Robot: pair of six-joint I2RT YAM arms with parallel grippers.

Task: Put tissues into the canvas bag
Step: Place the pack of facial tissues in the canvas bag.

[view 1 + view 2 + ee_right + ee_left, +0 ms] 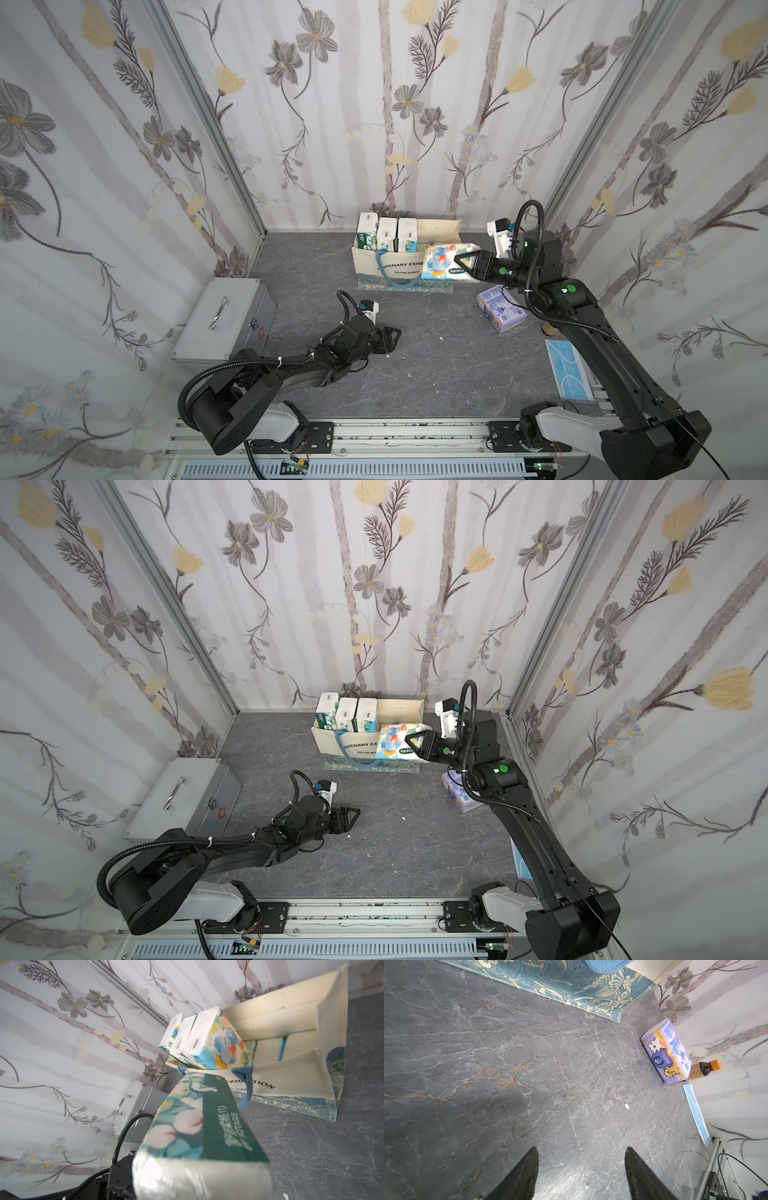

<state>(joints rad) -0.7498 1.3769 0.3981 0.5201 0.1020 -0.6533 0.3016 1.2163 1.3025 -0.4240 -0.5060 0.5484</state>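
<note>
Tissues [440, 266] go in pack by pack. Nearest the robot's base, the left end effector [391, 338] hangs spread and empty above the desk [436, 374], well short of the canvas bag [365, 266]. A lavender pack [500, 312] lies on the desk just off the bag's right front corner, not yet collected. Beyond it, the right end effector [459, 262] pinches an elephant-print pack [444, 259] by one end, holding it in the air at the bag's front rim, right of the blue handle [401, 284]; whether it touches the rim cannot be told. Inside the bag, three upright packs [386, 235] fill the left end and rise above the rim. The right wrist view shows more packs [270, 1049] lying low in the right half, with room above them. By the look of it, the carry-and-drop step is in hand. The next move calls for clearing the front rim, then releasing over that open right half.
</note>
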